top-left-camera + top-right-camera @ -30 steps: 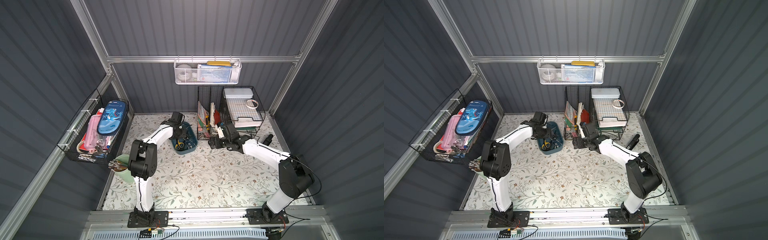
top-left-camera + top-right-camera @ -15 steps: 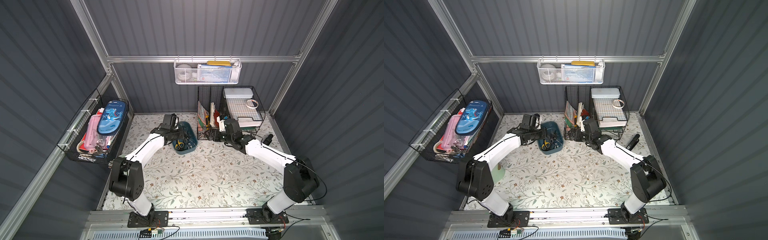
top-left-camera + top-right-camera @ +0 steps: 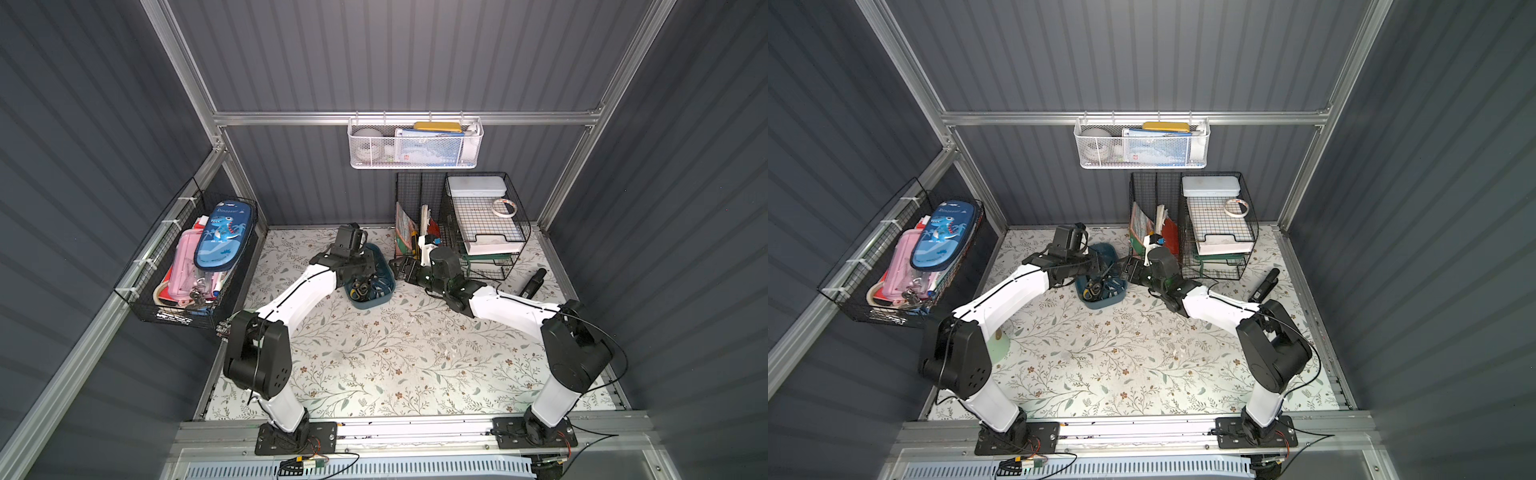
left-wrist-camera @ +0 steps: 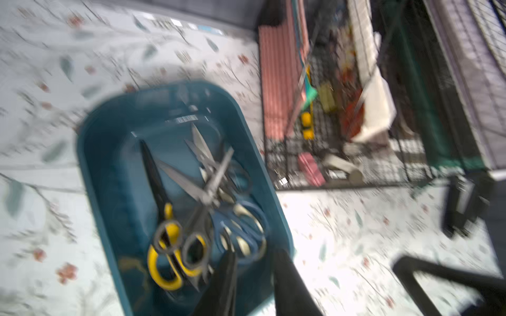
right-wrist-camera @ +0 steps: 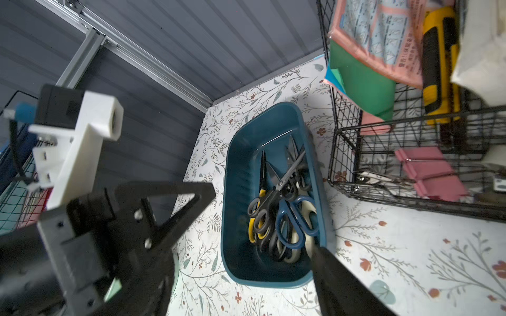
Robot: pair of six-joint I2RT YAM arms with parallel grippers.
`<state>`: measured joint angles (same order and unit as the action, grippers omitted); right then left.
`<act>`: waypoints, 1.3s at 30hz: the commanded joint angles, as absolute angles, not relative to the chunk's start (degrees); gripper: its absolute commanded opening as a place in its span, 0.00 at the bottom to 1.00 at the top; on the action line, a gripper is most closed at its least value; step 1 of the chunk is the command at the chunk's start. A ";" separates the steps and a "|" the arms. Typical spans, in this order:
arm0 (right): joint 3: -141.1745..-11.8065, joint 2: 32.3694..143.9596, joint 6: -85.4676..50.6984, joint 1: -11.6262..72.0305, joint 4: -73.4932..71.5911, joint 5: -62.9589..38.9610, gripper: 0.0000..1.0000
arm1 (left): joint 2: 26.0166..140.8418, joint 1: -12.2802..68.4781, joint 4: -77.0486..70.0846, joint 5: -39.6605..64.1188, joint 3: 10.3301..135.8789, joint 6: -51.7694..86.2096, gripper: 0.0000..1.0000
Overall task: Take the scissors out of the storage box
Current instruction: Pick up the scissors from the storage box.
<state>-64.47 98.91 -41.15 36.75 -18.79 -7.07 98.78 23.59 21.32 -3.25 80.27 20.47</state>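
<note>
The teal storage box sits on the floral mat near the back. Several scissors lie heaped in it: yellow-and-black, blue-handled and black-handled pairs. My left gripper hovers over the box's near end, slightly open, one finger over the inside and one over the rim, holding nothing. My right gripper stands wide open and empty beside the box's right side, with one finger by the rim.
A black wire file rack with papers and a wire tray stack stand just right of the box. A white mesh basket hangs on the back wall. A black wire basket with pencil cases hangs left. A black tool lies at the right.
The left gripper has gone from shut to slightly open over the box, and that arm's elbow swung out to the left. The right gripper moved left toward the box and narrowed a little.
</note>
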 commanded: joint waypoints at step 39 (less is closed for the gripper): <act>-62.92 97.62 -38.60 36.81 -13.01 -9.31 0.83 | 119.84 20.46 36.86 -1.24 86.29 -3.92 0.26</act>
<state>-62.02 97.08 -38.92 36.75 -14.09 -8.14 117.36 20.10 33.91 -4.25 87.92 -1.28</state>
